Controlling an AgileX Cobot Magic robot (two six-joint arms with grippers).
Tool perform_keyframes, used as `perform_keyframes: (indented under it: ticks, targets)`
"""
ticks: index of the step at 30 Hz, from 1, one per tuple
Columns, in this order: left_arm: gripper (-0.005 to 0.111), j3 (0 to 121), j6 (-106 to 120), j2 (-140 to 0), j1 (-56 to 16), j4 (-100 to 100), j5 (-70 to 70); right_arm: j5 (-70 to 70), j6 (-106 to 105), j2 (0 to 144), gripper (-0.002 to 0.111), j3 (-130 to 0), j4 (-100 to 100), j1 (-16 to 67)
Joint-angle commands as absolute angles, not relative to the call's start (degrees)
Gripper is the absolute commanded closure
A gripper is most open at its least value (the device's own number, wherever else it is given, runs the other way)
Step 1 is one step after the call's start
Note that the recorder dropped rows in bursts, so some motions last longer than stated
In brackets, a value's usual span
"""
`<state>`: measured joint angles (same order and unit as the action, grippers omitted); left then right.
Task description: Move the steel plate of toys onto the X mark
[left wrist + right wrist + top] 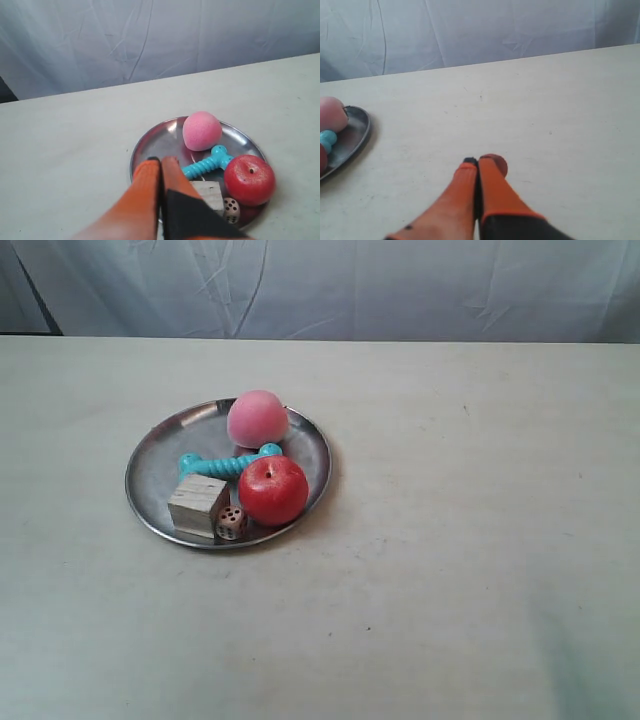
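Item: steel plate (150, 475) with toys (272, 489), resting on desk (470, 570). Left pincer (160, 161) and right pincer (479, 161): both closed, empty. Advice: open wide, grip rim, keep level.

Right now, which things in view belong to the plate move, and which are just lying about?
Job:
round shiny steel plate
pink peach-like ball
glossy red apple
teal ridged bone
pale wooden cube
small brown die
X mark: cannot make it out

Just there:
pale table
grey backdrop cloth
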<state>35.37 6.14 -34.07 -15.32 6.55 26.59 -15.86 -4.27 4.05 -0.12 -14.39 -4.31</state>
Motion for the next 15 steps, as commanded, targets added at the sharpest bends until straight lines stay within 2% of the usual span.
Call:
perform_keyframes:
  ticks: [1,7,15]
  targets:
    - [0.106,19.7,4.8,-23.4,-15.5,6.6,13.2,-15.7,-4.4,3.9,0.108,0.0,-14.5,-4.6]
    - [0.106,7.3,4.5,-13.1,-13.9,7.3,8.8,-15.9,-4.4,3.9,0.108,0.0,-14.5,-4.6]
    - [0.106,0.2,4.5,-4.3,-8.0,7.4,9.0,-15.9,-4.3,3.9,0.108,0.0,-14.5,-4.6]
